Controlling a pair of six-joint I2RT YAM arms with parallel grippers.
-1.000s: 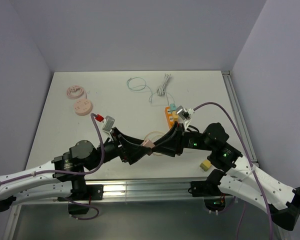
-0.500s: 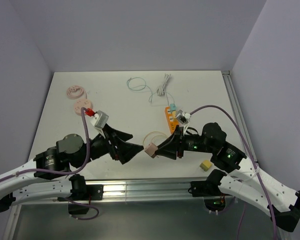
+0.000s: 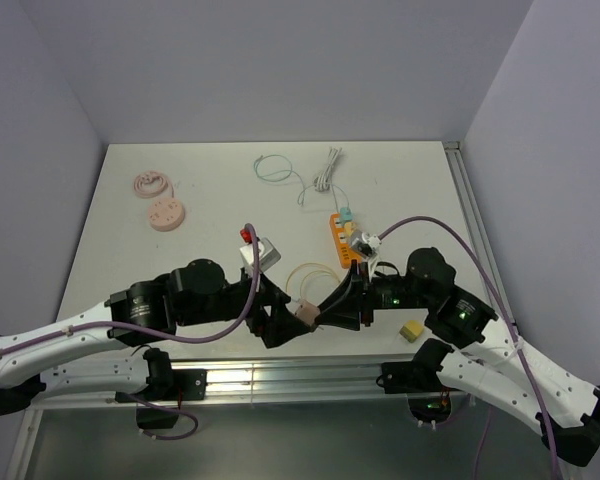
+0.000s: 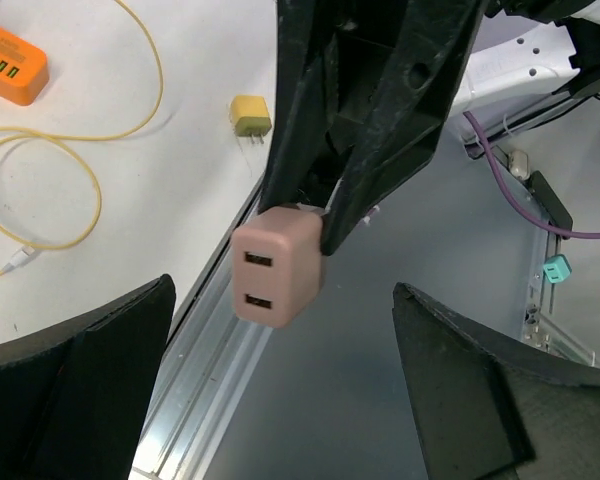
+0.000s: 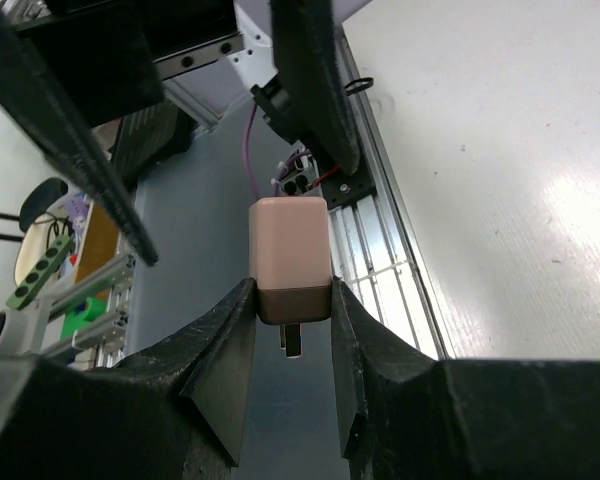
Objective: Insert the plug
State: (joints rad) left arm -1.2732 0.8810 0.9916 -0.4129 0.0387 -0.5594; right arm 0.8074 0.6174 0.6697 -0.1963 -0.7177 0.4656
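Observation:
My right gripper (image 5: pixel 292 310) is shut on a pink plug (image 5: pixel 290 255), a small adapter block, and holds it in the air over the table's near edge. Its metal prongs (image 5: pixel 292 340) point back toward the right wrist. In the top view the plug (image 3: pixel 304 311) sits between the two grippers. My left gripper (image 4: pixel 280 400) is open wide and empty, facing the plug (image 4: pixel 277 265), whose two USB slots face it. The left gripper (image 3: pixel 280 325) is just left of the right gripper (image 3: pixel 318 315). The orange power strip (image 3: pixel 340 232) lies on the table behind them.
A yellow plug (image 3: pixel 411 331) lies near the front right edge. A yellow cable loop (image 3: pixel 310 272) lies by the strip. White (image 3: pixel 325 170) and green (image 3: pixel 272 168) cables lie at the back. Two pink items (image 3: pixel 164 213) lie at the left. The aluminium rail (image 3: pixel 280 378) runs below the grippers.
My left arm pulled back to the left, then swung in again, and its open gripper now faces the plug. My right gripper kept the plug and shifted slightly toward the near edge.

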